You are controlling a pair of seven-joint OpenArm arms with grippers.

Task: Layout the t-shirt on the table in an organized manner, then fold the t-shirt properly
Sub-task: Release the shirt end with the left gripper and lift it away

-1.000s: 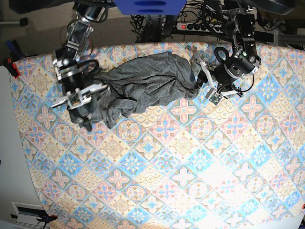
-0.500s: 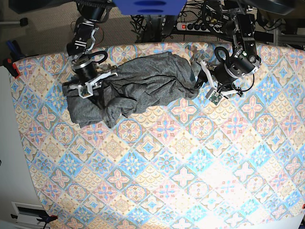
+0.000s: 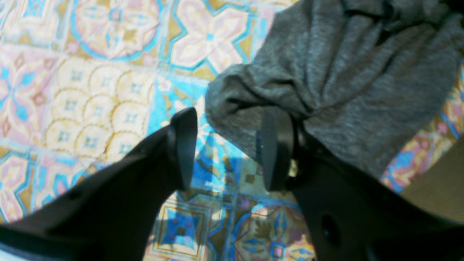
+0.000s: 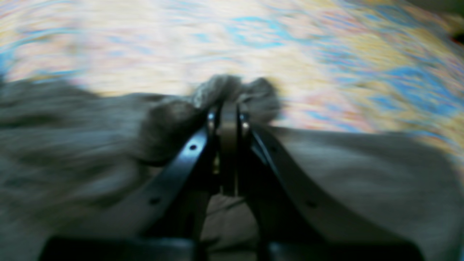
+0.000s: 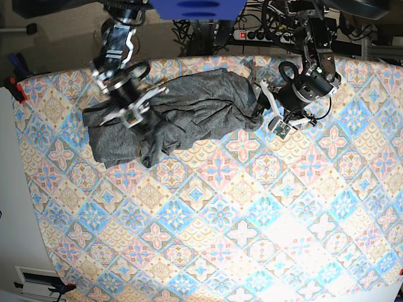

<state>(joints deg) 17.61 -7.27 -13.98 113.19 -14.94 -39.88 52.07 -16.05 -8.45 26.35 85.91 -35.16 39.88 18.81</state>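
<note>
Seen from above, the table [image 5: 208, 207] is covered in a pastel tile-patterned cloth of blue, pink and beige diamonds. Along its far edge, towards the left, lies the t-shirt [image 5: 182, 113], a dark heather-grey knit garment bunched into a rumpled, elongated heap rather than spread flat. At the left end of the heap, the right gripper [image 5: 135, 110] is held well above the table; its wrist camera, though blurred, shows the jaws pressed together with a tuft of the grey cloth [image 4: 232, 90] pinched between their tips and more fabric lying below them. The heap runs rightward in deep folds to a narrow end near the middle of the far edge. Just beside that end is the left gripper [image 5: 271, 107], well above the table. Its wrist camera shows the two black fingers [image 3: 183, 145] spread apart with bare patterned cloth between them; the right-hand finger stands just beside a rounded fold of the t-shirt [image 3: 326, 79], and nothing is held between the pads. Beyond the far table edge, a power strip [image 5: 255, 34] and tangled cables lie on the floor.
</note>
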